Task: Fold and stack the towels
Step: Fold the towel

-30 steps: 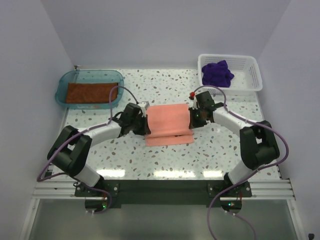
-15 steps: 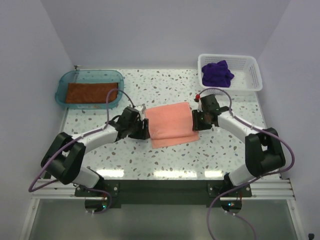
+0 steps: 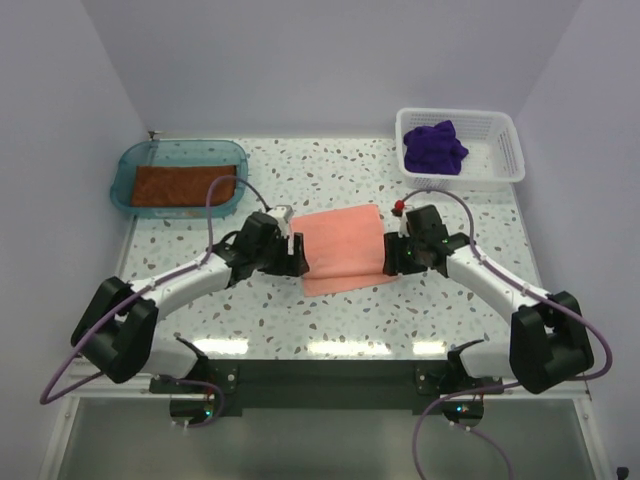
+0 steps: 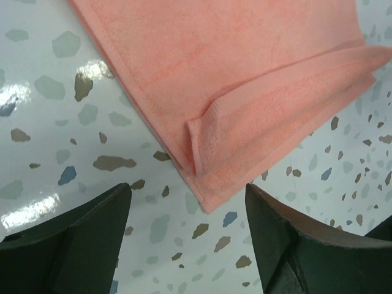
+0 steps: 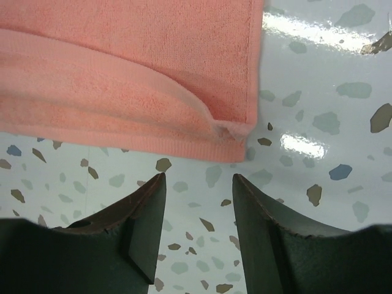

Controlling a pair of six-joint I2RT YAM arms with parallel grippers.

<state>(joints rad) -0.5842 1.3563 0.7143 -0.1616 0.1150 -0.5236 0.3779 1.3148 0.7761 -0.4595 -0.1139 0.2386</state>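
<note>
Teal translucent plastic forms the tray at the far left of the speckled table, and the rust brown towel lies flat inside it. To the right of it and nearer, the left gripper sits low at the left edge of the salmon pink towel. Its jaws stand wide apart with nothing clamped between them, and the towel's near left corner lies on the table just off the tips. This towel rests folded at the middle of the table, the upper layer set back so that a strip of the lower layer shows along the near side; one small corner is turned up at the left end. At the towel's right edge the right gripper has its jaws parted about halfway, holding nothing, with the cloth just beyond the fingertips. At the far right stands the white mesh basket, and the deep purple towel lies bunched in its left part.
</note>
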